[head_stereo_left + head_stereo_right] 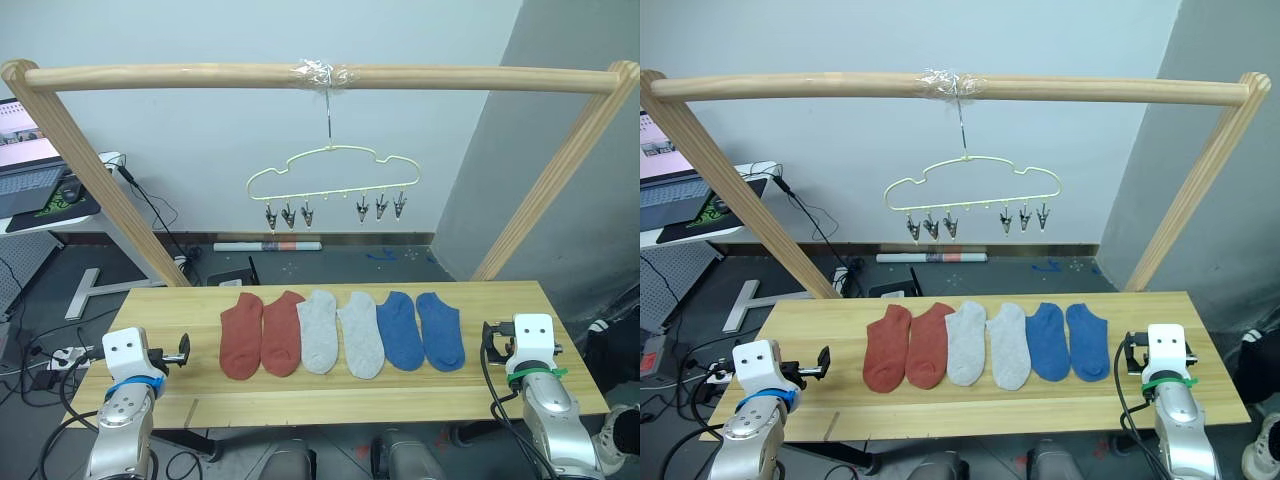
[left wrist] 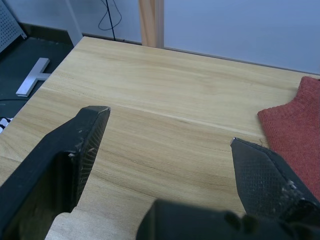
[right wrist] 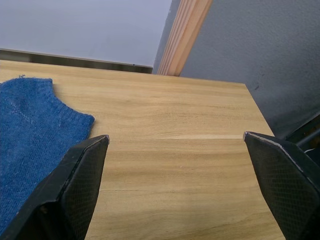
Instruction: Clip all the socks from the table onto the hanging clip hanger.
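Rust-red sock [image 1: 241, 335] lies on the table [image 1: 330, 400] just inboard of our left gripper [image 2: 170, 145], long axis fore-aft, fingers wide and empty; right gripper [image 3: 175, 165], also wide, flanks the blue sock [image 3: 30, 135].

left gripper [image 2: 170, 145]: fingers spread wide, nothing between | over bare table [image 2: 150, 90] | rust-red sock [image 2: 295, 130] beside one finger [image 2: 265, 175]

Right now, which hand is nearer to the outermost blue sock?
Right. The right hand hovers open beside the outermost blue sock; the left hand is open at the row's far end, by a rust-red sock.
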Motion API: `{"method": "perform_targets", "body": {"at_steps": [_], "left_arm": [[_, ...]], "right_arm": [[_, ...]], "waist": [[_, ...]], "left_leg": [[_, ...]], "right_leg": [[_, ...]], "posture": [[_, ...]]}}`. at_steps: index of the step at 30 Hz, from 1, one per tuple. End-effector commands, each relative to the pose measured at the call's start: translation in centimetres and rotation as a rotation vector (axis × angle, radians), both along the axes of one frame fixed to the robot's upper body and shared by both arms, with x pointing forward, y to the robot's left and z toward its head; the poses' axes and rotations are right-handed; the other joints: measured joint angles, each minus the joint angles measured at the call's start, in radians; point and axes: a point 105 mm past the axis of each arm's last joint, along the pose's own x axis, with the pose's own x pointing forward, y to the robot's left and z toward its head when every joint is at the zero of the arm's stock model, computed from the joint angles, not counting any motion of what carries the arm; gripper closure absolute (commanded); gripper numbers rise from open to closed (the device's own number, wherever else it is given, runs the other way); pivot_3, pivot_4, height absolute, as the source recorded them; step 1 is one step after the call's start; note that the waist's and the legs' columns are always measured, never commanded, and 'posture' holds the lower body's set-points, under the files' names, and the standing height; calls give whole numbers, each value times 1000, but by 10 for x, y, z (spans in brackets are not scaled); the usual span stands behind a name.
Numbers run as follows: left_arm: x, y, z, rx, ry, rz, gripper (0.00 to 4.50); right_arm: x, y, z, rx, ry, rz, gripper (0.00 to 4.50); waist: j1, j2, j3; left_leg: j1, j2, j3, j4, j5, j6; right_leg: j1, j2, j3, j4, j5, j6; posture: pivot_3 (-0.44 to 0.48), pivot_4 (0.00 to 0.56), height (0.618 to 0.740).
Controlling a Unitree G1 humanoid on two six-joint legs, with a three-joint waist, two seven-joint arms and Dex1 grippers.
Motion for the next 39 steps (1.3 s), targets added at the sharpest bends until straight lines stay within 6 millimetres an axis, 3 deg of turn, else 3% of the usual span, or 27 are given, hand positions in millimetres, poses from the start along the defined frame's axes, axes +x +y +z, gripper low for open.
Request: {"method": "perform_targets", "body": {"at_steps": [1, 11, 17, 22, 27, 30, 34, 37, 39], "left_arm": [[2, 8, 18, 32, -50, 9, 20], [3, 9, 28, 14, -98, -9, 20], [10, 4, 55, 10, -175, -67, 20], [14, -6, 78, 25, -229, -146, 20], [22, -29, 104, 7, -309, -242, 20], [32, -60, 127, -46, -393, -359, 606], [41, -89, 138, -132, -418, -445, 1768], [46, -103, 143, -131, -429, -492, 1768], [54, -112, 148, -129, -449, -498, 1768]], "right_arm": [[7, -3, 18, -18, -66, -2, 0], [12, 0, 25, -22, -84, 10, 0], [20, 5, 38, -21, -118, 55, 0], [30, 21, 54, -12, -144, 157, 0], [38, 41, 68, -5, -162, 290, 0], [47, 54, 83, -14, -188, 379, 0], [52, 71, 94, -5, -204, 471, 0], [53, 86, 101, 16, -211, 543, 0], [51, 109, 111, 44, -229, 676, 0]], "waist": [[0, 0, 2], [1, -2, 13], [1, -3, 19], [1, -2, 21], [1, -2, 26], [2, -3, 32], [3, -4, 34], [3, -5, 36], [3, -6, 39]], "left_leg": [[0, 0, 0, 0, 0, 0], [-5, 1, 0, 0, 0, 0], [-7, 1, 0, 0, 0, 0], [-7, 1, 0, 0, 0, 0], [-8, 1, 0, 0, 0, 0], [-8, 1, 0, 1, 0, 0], [-9, 0, 0, 1, 0, 0], [-9, 0, -1, 1, 0, 0], [-11, 1, 0, 1, 0, -1]], "right_leg": [[0, 0, 0, 0, 0, 0], [-6, 0, 0, 0, 0, 0], [-7, 0, -1, 0, 0, 0], [-7, 0, -1, 0, 0, 0], [-7, 0, -1, 0, 0, 0], [-7, 0, -1, 0, 0, 0], [-7, 0, -1, 0, 1, 1], [-8, 0, -1, 0, 1, 1], [-9, 0, -1, 0, 1, 1]], "posture": [[-4, 135, 740], [-3, 142, 740], [1, 148, 740], [9, 154, 740], [16, 159, 740], [21, 162, 740], [21, 167, 740], [17, 168, 740], [3, 171, 740]]}}
